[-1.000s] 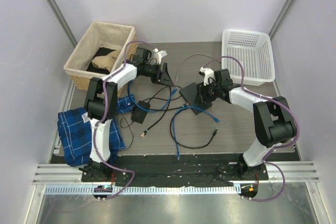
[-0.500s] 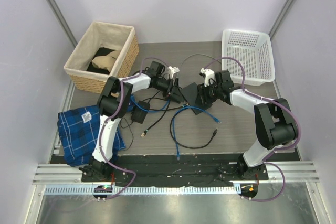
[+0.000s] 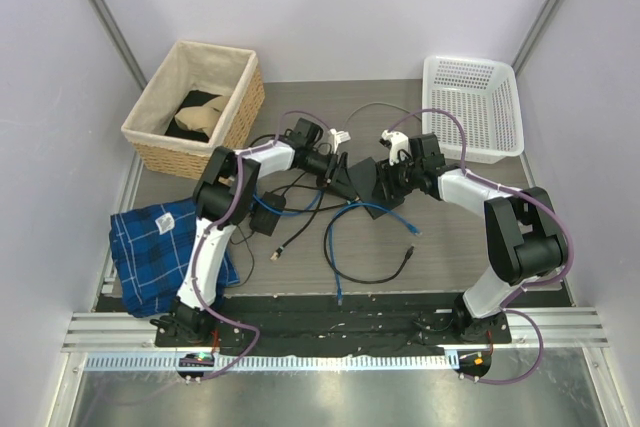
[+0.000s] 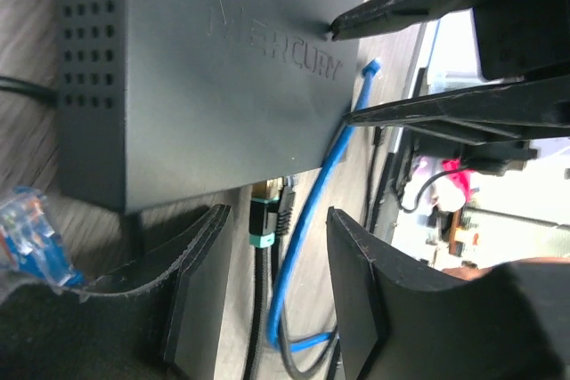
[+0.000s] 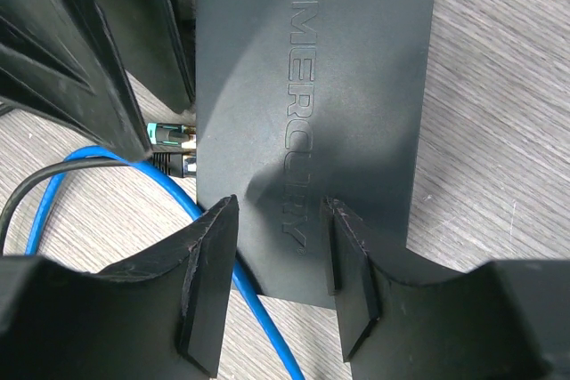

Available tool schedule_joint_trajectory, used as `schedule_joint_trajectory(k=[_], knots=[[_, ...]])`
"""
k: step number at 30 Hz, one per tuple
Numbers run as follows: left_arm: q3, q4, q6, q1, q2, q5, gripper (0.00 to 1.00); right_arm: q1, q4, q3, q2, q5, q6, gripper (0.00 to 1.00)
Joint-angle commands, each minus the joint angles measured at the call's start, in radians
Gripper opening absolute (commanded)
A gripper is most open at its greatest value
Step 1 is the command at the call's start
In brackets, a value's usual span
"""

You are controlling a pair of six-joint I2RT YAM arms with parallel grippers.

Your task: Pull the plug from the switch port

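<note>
Switch port (image 3: 361, 179) lies flat about mid table, slightly toward the far edge, between both arms; embossed lettering on its top face; plug (image 5: 171, 150) with teal band sits against its socket side, looks seated; blue cable (image 5: 233, 266) runs off past that same side.

Left gripper (image 4: 278, 222) low at the socket side; fingers (image 4: 191, 300) roughly half apart, one either side of the plug, gap visible on both sides, nothing clamped.

Right gripper (image 5: 280, 208) over the switch port's opposite end; its fingers (image 5: 356, 282) about half apart, one tip on the top face by the lettering, the other down by the socket edge next to the blue cable; no squeeze visible, holding nothing.

Small black adapter (image 3: 265, 215) left of the switch port among loose black leads; more blue cable loops toward the near edge; wicker basket (image 3: 150, 137) at far left corner with dark and tan items inside; white plastic basket (image 3: 505, 112) at far right corner; blue plaid cloth (image 3: 150, 252) at left edge, partly overhanging.
</note>
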Motion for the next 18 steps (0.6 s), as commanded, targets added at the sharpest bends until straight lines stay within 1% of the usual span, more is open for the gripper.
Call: schedule_joint_trajectory(k=[1, 3, 10, 18], knots=[[0.02, -0.056, 0.104, -0.01, 0.04, -0.052, 0.51, 0.002, -0.13, -0.032, 0.03, 0.075, -0.018, 0.51], [0.024, -0.102, 0.131, -0.015, 0.036, -0.08, 0.51, 0.002, -0.127, -0.035, 0.028, 0.077, -0.019, 0.52], [0.026, -0.098, 0.118, -0.018, 0.068, -0.112, 0.48, 0.002, -0.127, -0.04, 0.021, 0.084, -0.019, 0.54], [0.033, -0.092, 0.098, -0.056, 0.091, -0.152, 0.45, 0.002, -0.119, -0.068, -0.004, 0.086, -0.016, 0.55]])
